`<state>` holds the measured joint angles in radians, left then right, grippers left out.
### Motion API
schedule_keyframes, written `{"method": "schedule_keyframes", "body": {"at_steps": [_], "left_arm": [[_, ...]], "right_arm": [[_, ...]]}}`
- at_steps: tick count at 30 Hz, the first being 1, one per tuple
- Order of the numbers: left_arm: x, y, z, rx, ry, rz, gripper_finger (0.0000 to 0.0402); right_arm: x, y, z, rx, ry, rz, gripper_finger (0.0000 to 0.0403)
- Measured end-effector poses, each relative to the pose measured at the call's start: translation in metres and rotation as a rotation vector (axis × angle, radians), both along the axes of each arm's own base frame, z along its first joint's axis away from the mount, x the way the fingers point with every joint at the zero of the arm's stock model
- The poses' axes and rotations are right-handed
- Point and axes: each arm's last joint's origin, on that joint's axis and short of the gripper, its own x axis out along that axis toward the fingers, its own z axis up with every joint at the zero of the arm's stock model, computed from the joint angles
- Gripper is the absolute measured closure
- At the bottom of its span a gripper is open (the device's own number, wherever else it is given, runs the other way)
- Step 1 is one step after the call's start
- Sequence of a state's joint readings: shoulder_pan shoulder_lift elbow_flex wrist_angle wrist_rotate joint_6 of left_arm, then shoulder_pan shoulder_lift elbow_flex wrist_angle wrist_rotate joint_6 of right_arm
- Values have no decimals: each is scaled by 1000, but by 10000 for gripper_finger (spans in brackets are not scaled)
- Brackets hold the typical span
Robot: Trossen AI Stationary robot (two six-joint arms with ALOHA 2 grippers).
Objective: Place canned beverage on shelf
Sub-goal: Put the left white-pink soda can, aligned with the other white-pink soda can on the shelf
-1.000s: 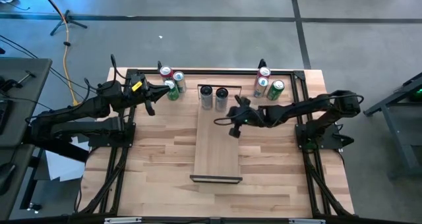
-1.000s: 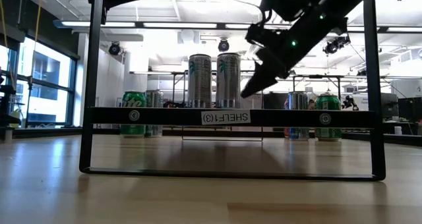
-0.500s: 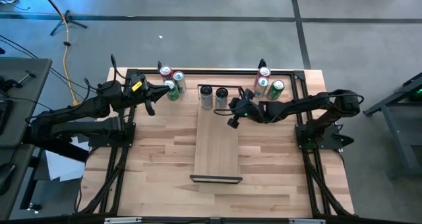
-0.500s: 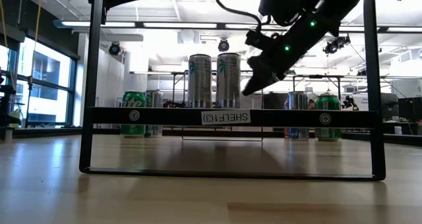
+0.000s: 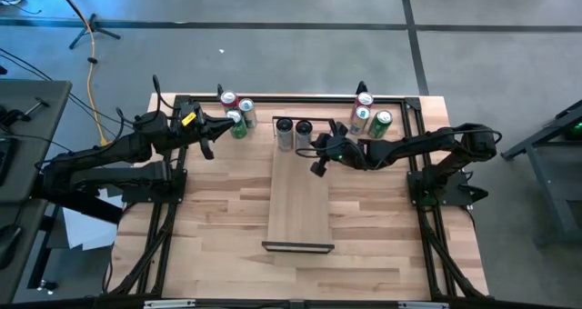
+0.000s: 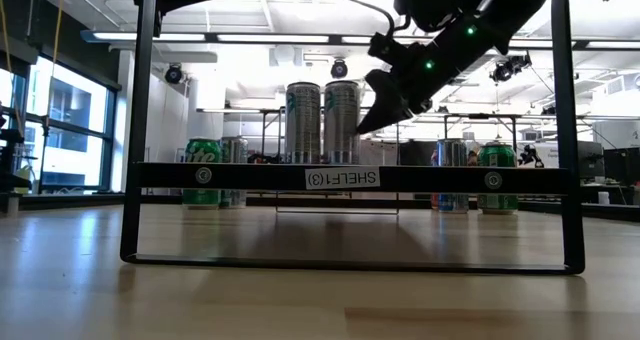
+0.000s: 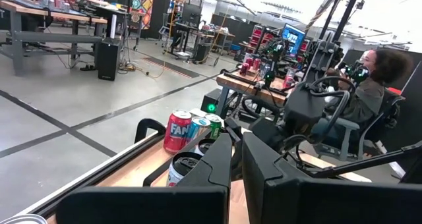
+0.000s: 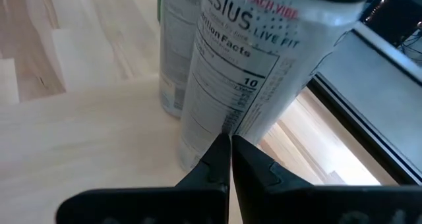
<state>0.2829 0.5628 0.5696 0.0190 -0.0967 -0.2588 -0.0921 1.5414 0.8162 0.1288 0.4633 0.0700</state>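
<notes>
Pincers first, left to right. Left pincer [image 5: 207, 145] hung near the worktop's [image 5: 218, 227] back-left corner, fingers together, holding nothing; the green can [image 5: 237, 125] & red can [image 5: 228, 101] stood just beside it. That arm looked to be waiting.

Mid-worktop: the shelf [image 5: 298, 204] ran front to back, its far end carrying two tall silver cans [image 5: 285, 134] side by side, upright. In the low view they stood on the shelf board above its "SHELF" label [image 6: 342, 177].

Right pincer [image 5: 316, 159] sat just beside the right-hand tall can [image 5: 305, 132], fingers together, empty; in the right wrist view the closed tips [image 8: 227, 148] pointed at that can's lower wall [image 8: 231, 92], very near, contact not certain. Further right, 3 more cans [image 5: 368, 116] stood at the back-right corner, off the shelf.

Judgement: w/ two cans already up, the step looked like nudging or squaring the right-hand tall can, or clearing away from it. To do it well: move slow & low on the can wall, not high, since a tall can tips easily; keep closed tips off the neighbour can; lift clear of the shelf before swinging toward the back-right cans.
</notes>
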Motion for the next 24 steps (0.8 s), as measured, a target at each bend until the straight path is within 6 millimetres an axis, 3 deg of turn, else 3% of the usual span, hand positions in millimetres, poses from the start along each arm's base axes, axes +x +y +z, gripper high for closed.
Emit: {"method": "schedule_keyframes", "body": {"at_steps": [24], "left_arm": [[0,0,0,0,0,0,401]], "right_arm": [[2,-6,4,-4,-56,-17,403]]}}
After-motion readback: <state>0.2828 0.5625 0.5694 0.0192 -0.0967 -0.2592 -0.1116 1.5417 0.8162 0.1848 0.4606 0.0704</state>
